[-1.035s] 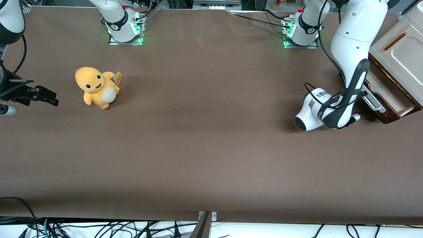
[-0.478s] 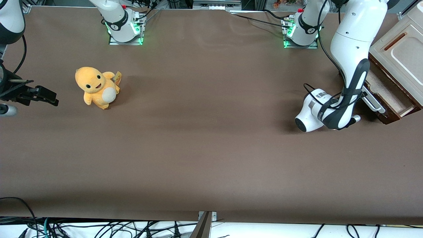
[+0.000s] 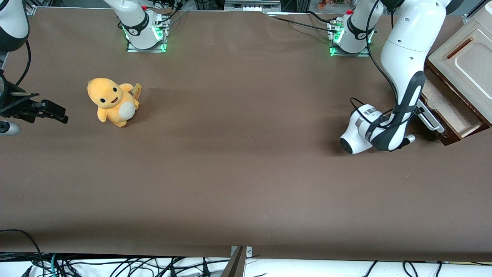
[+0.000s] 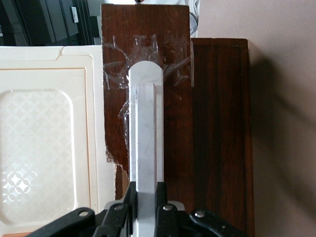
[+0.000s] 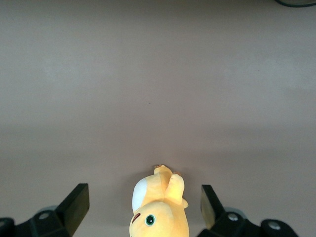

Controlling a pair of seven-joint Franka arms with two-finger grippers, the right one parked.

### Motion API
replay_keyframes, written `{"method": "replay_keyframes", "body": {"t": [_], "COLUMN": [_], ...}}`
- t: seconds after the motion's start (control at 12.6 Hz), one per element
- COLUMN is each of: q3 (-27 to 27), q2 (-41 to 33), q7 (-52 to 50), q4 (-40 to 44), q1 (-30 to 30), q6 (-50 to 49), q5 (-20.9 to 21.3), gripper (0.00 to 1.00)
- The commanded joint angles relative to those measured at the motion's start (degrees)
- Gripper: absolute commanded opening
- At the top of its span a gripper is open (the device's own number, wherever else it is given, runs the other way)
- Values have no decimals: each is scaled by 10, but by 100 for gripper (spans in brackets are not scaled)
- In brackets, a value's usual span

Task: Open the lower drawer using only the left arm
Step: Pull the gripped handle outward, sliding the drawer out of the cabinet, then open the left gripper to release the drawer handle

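The left arm (image 3: 403, 57) had drawn a little farther out from the cabinet (image 3: 463, 61) than a second before, and the lower drawer (image 3: 447, 111), at the working arm's end of the tabletop (image 3: 238, 173), had come with it, showing more of its pale inside. The end effector (image 4: 146, 210) stayed clamped on the white handle (image 4: 146, 128), so the pull seemed well along. A yellow plush toy (image 3: 112, 102) sat well apart toward the parked arm's end, and nothing appeared to block the drawer's path.
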Motion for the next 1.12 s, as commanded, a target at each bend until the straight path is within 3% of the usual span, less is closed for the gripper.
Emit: {"method": "replay_keyframes", "body": {"t": [0.0, 0.08, 0.16, 0.24, 0.32, 1.04], "q3": [2, 2, 2, 2, 2, -1], "q2": [2, 3, 3, 2, 2, -3], "q7": [15, 14, 14, 14, 15, 48], "q4": [19, 19, 19, 19, 19, 44], "q1": [-9, -9, -9, -9, -9, -9], "q6": [-20, -20, -20, -20, -20, -13], "q5": [-24, -24, -22, -22, -22, -23], "gripper": [0, 0, 14, 66, 100, 100]}}
